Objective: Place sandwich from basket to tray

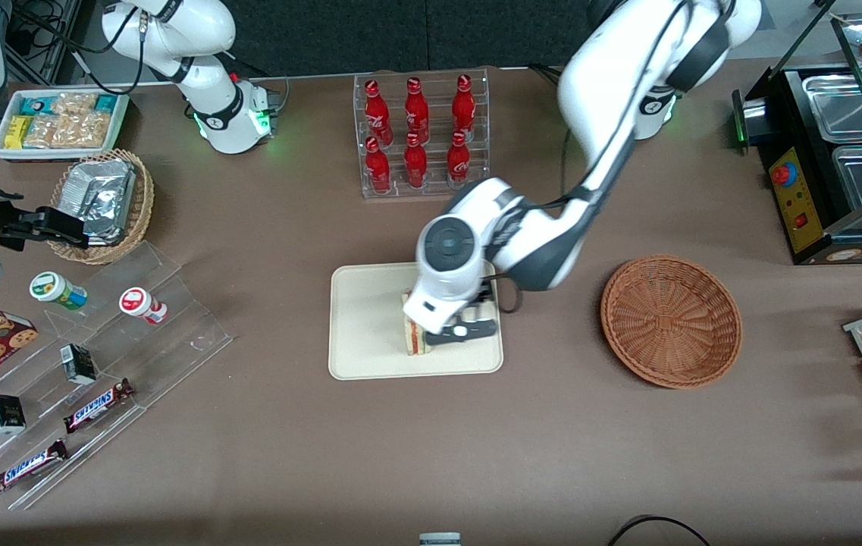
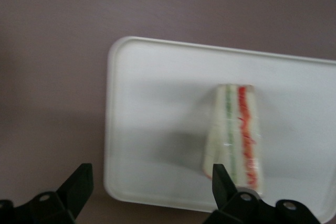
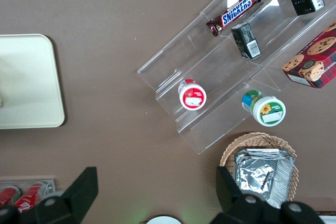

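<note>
1. 1 sandwich [image 1: 415, 340] is sitting on the tray [image 1: 370, 326], standing on edge, red and green layers showing along its cut side.
2. Gripper [image 1: 468, 331] is hovering over the tray, fingers spread wide with nothing between them: released.
3. In the wrist view, 1 fingertip [image 2: 223, 179] is overlapping the sandwich's [image 2: 233, 135] wide end; the other [image 2: 79, 182] is sitting well apart, off the tray's [image 2: 157, 77] rim.
4. Sandwich's long axis is running 12 to 6 in the wrist view, wide end toward the gripper [image 2: 151, 182].
5. Basket [image 1: 671, 320] is lying at 3 o'clock from the tray in the front view, holding nothing.
6. Judgement: placement is looking done; a straight lift should clear it, and any sideways drift should too.
</note>
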### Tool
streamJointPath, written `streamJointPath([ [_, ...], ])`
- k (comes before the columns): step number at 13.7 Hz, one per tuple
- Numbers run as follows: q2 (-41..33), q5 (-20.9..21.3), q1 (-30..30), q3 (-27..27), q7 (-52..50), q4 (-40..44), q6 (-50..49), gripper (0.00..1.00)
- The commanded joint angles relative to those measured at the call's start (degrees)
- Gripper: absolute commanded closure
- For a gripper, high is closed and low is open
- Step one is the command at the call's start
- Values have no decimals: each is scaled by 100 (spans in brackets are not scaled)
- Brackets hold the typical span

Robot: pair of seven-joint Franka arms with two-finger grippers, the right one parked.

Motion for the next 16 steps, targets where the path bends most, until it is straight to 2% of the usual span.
streamJointPath([
  [1, -1045, -40, 441, -47, 55, -1565, 154, 0],
  [4, -1452, -180, 889, -65, 81, -2577, 1214, 0],
  [6, -1802, -207, 1249, -65, 876, -3384, 1866, 0],
  [9, -2330, -225, 1776, -56, 1819, -4317, 2018, 0],
  [12, -2970, -225, 2435, -56, 2934, -4828, 1800, 0],
  [14, -3419, -225, 2865, -38, 3786, -4778, 1021, 0],
  [16, -3754, -242, 3253, -12, 4438, -4393, 133, 0],
])
